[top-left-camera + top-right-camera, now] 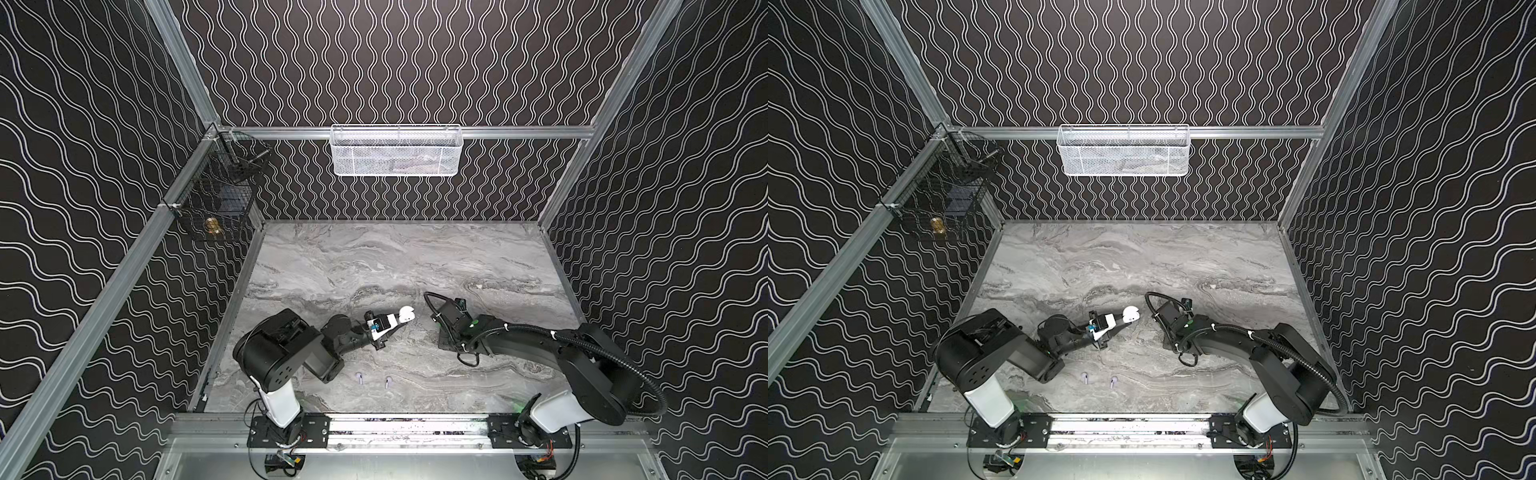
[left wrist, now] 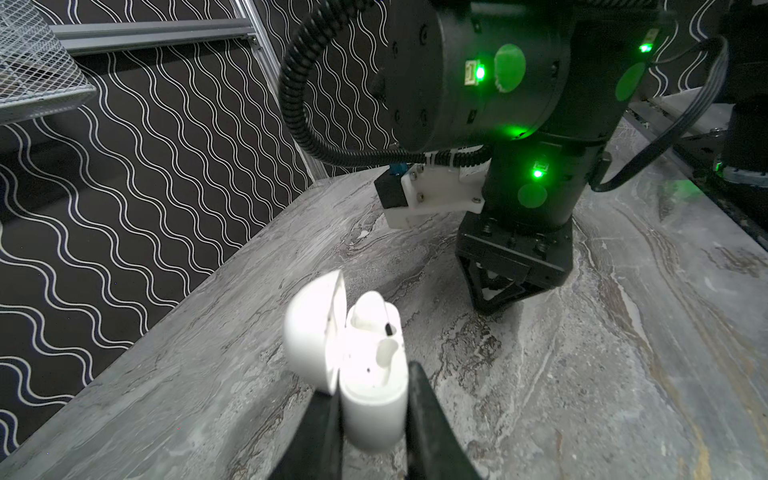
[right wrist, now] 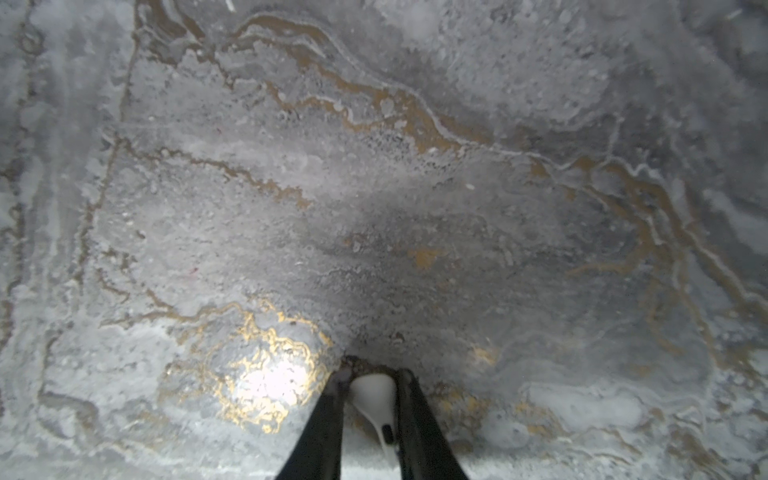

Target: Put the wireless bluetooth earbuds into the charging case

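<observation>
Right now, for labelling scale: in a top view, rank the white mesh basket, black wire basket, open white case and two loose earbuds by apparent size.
1. white mesh basket and black wire basket: too alike to rank.
2. open white case.
3. two loose earbuds: alike, smallest.

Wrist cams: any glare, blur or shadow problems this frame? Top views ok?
Left wrist: charging case blown out in the left hand, whose fingers are blurred; green LED glow on the right arm. Right wrist: hot glare patch on the table, dark shadow ahead of the right hand, white earbud in it fairly sharp. Both top views: even light; a loose earbud is only a speck.
</observation>
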You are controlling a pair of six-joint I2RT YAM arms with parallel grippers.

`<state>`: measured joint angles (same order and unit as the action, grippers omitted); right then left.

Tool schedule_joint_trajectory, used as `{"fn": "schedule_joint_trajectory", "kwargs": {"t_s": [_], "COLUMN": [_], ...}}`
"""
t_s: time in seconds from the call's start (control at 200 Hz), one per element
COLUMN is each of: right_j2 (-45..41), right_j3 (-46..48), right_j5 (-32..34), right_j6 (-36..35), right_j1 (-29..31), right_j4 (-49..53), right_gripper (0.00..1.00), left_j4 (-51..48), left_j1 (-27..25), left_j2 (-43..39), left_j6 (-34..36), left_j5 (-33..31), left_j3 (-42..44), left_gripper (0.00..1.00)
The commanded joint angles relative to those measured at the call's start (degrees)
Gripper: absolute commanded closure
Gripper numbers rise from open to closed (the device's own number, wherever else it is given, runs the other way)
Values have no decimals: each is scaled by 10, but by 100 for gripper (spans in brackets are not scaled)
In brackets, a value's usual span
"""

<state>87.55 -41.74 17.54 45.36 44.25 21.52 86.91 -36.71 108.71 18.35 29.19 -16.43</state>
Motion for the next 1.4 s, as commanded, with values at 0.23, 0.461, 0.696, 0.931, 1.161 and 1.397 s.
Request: {"fn": "schedule_joint_trajectory", "kwargs": {"t_s": [0.23,0.461,0.696,0.931,1.161,1.397], "right_j2": [1,-8,-90,-164,-218,-220], "right_j3": [-1,-6,19,35,61,99], "right_j5": [-10,-10,-11,29,96,99], "right_j6": [-4,-8,-17,-33,-73,-122], "right_j1": [0,0,1,25,80,111], "right_j4": [8,10,-51,-118,-252,-431], "right_gripper": [79,80,79,79,78,78], "left_j4": [19,19,19,19,19,19], "left_j1": [0,0,0,1,6,18], "left_j2": [0,0,0,-1,-4,-4], "left_j6": [4,2,0,-7,-23,-45], "left_j5": [-1,0,-5,-10,-16,-18], "left_j3": [-2,-2,-4,-4,-6,-11], "left_gripper": [81,81,81,82,82,82]}}
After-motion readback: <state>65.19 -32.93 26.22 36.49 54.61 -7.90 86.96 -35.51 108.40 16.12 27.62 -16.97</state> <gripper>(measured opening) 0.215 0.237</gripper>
